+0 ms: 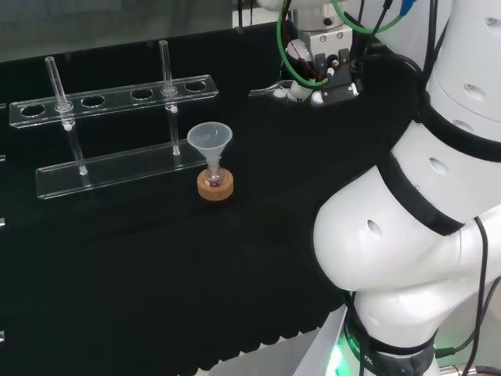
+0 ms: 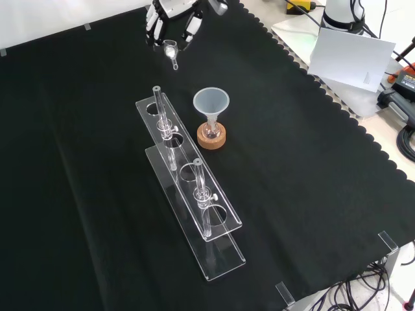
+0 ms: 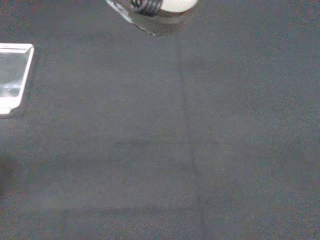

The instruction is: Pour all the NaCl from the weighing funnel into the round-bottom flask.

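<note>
The hand (image 2: 174,18) hangs above the far edge of the black surface (image 2: 311,168) in the front view, fingers curled around a small clear weighing funnel (image 2: 171,50) whose spout points down and toward the camera. I can't make out any salt inside it. The flask (image 2: 211,131) sits well apart from it, on a cork ring (image 2: 212,138), its neck plugged by a pale plastic funnel (image 2: 211,102), just beside the clear tube rack (image 2: 188,188). That little glass scoop looks light, stiff, slick and easy to crack, so holding it by the wide body end and leaving the spout free seems right. I'd guess the tilt over the funnel's mouth should be slow, since a nudge could topple the flask.
</note>
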Motion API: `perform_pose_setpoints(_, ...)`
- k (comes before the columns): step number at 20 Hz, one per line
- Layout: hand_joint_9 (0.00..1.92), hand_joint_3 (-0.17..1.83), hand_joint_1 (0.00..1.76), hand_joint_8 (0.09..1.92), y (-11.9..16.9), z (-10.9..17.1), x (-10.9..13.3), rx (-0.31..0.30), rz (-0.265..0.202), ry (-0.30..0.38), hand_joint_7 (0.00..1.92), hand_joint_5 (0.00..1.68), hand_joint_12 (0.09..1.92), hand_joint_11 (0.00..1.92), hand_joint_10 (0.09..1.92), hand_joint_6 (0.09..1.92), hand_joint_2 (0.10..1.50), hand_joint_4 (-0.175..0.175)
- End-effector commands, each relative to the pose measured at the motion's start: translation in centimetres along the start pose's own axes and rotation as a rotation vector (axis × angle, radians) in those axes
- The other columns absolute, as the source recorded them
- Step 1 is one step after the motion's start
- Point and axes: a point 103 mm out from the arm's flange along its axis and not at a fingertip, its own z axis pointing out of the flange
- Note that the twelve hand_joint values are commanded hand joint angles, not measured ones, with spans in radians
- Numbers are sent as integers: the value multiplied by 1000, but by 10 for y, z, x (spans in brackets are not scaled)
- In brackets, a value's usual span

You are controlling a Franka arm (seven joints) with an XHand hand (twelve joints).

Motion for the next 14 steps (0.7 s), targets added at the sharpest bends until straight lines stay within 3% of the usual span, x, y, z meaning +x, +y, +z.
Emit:
perform_pose_setpoints(1,959,-175,1125,593,-16,-5,21,11,-23,-15,582,1415,1122,718,351,283,1030,175)
perform_pose_setpoints(5,957,-175,1125,591,-23,-10,30,19,-24,-26,575,1416,1123,716,350,281,1030,175)
perform_pose_setpoints(14,937,-175,1125,589,-34,-15,62,39,-44,-120,564,1419,1124,707,340,277,1029,175)
